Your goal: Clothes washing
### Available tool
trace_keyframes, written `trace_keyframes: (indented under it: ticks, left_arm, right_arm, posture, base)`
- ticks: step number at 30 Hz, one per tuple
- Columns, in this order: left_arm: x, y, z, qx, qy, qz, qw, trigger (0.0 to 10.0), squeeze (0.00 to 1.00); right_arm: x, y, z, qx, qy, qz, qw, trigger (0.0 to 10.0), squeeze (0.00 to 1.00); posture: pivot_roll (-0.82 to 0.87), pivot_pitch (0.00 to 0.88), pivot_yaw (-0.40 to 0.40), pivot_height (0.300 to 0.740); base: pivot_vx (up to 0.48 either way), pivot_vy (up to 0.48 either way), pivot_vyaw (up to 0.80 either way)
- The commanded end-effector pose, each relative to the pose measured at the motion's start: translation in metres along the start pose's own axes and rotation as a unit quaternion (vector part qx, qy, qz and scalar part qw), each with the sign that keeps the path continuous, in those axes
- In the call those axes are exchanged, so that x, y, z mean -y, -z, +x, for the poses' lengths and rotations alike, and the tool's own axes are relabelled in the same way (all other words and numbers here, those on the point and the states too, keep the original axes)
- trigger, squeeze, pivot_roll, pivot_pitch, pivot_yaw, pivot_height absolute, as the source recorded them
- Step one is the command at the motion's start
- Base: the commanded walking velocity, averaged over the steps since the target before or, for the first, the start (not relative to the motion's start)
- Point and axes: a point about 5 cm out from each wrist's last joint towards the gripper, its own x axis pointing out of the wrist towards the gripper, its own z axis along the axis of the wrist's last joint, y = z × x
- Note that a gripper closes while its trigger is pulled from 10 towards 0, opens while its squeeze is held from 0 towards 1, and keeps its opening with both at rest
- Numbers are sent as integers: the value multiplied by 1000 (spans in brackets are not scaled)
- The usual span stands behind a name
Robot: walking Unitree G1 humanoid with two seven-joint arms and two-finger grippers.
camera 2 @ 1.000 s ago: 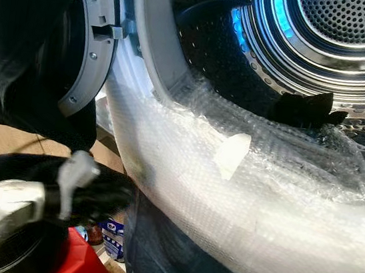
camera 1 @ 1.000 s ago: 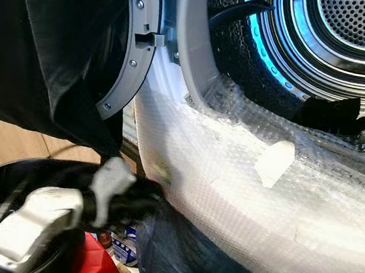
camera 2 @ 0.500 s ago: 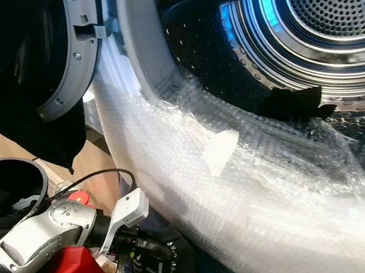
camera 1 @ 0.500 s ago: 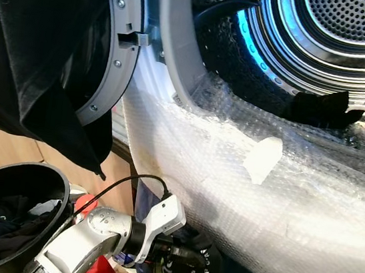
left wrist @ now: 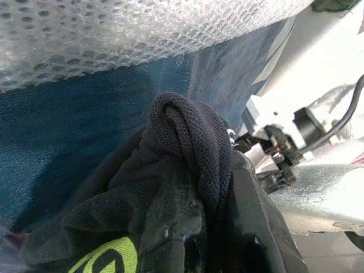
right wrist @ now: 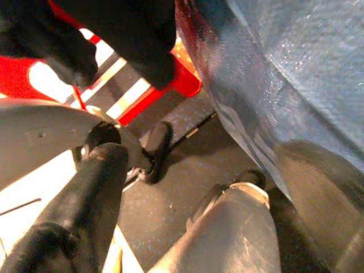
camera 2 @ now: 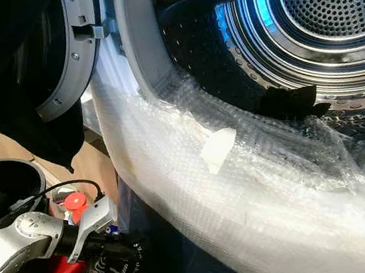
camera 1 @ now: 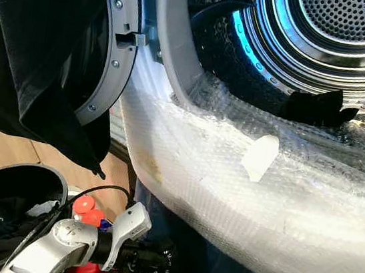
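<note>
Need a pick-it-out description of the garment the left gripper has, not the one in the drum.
Start at the washer's open drum and its lip wrapped in bubble wrap. Drop below the wrap to the silver left arm by the black laundry basket. The left gripper is shut on a bunched dark knit garment with yellow-green lettering; the black piece in the drum lies loose and plain.

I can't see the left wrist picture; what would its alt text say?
A bunched black garment with a yellow-green print is pinched between the left claw's fingers. Behind it are bubble wrap and a blue panel.
</note>
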Motion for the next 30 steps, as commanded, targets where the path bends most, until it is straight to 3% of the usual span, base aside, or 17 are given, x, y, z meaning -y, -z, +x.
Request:
trace_keyframes:
  ticks: [1, 5, 8, 9, 11, 19, 26, 30]
  left_arm:
    - [5, -5, 2, 0, 15, 22, 1000, 0, 0]
    - [8, -3, 4, -8, 30, 21, 999, 0, 0]
    - [9, -3, 4, -7, 31, 20, 999, 0, 0]
    - [10, -1, 5, -9, 30, 18, 999, 0, 0]
    - [8, 0, 8, -12, 31, 16, 999, 0, 0]
    - [8, -8, 18, -5, 43, 30, 999, 0, 0]
    - [15, -22, 36, 14, 68, 49, 996, 0, 0]
    - [18, -27, 45, 20, 81, 55, 995, 0, 0]
  right_arm:
    - [0, -9, -3, 26, -51, -6, 998, 10000, 0]
    - [-2, -17, -16, 54, -153, -54, 985, 10000, 0]
    - [1, -24, -26, 74, -177, -74, 979, 10000, 0]
    - [3, -27, -30, 85, -185, -79, 976, 10000, 169]
    - [3, -41, -40, 117, -208, -88, 967, 10000, 1000]
    - [-5, -59, -52, 137, -244, -132, 951, 10000, 1000]
    - [-34, -84, -47, 153, -281, -158, 934, 10000, 1000]
    - [-40, -90, -40, 148, -274, -166, 936, 10000, 1000]
  posture:
    - [-26, 0, 31, 740]
    - [-32, 0, 32, 740]
    - [-43, 0, 31, 740]
    - [-43, 0, 31, 740]
    - [-53, 0, 30, 740]
    - [-62, 0, 29, 740]
    - [-55, 0, 29, 740]
    - [-52, 0, 26, 740]
  base:
    - [0, 0, 0]
    - [0, 0, 0]
    - [0, 0, 0]
    - [0, 0, 0]
    - [0, 0, 0]
    - [0, 0, 0]
    - [0, 0, 0]
    - [0, 0, 0]
